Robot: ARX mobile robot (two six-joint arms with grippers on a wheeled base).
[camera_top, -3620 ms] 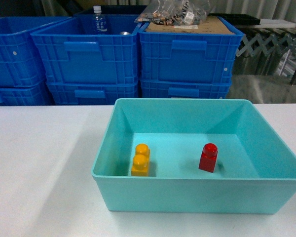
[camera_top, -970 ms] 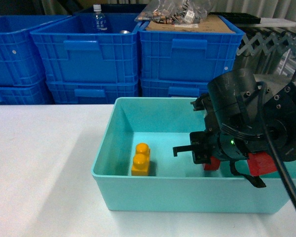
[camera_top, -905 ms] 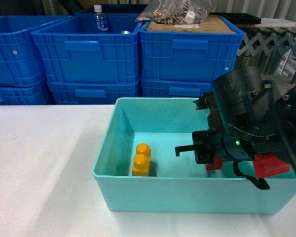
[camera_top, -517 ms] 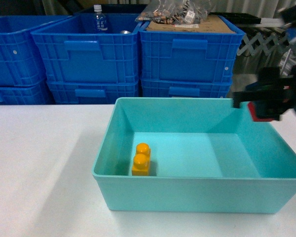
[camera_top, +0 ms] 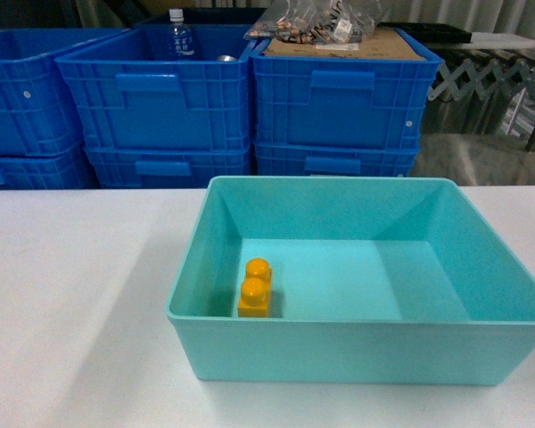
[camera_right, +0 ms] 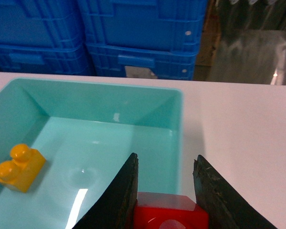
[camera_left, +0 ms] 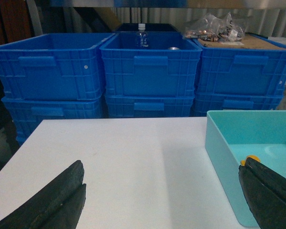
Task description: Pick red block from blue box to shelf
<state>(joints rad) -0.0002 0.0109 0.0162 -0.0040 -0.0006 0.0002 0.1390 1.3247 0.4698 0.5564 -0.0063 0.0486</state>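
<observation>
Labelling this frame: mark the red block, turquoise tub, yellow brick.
small glossy red plastic block [camera_right: 169,217], right wrist view, top face.
shallow turquoise plastic tub [camera_top: 357,314], head view, front rim.
yellow-orange two-stud plastic brick [camera_top: 255,289], head view, top.

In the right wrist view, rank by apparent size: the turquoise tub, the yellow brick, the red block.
1. Turquoise tub, by far the largest.
2 and 3. Unsure: the red block, clamped in the right claw, is cut off by the frame's bottom edge and sits nearest the camera, so it cannot be ranked against the yellow brick.
</observation>
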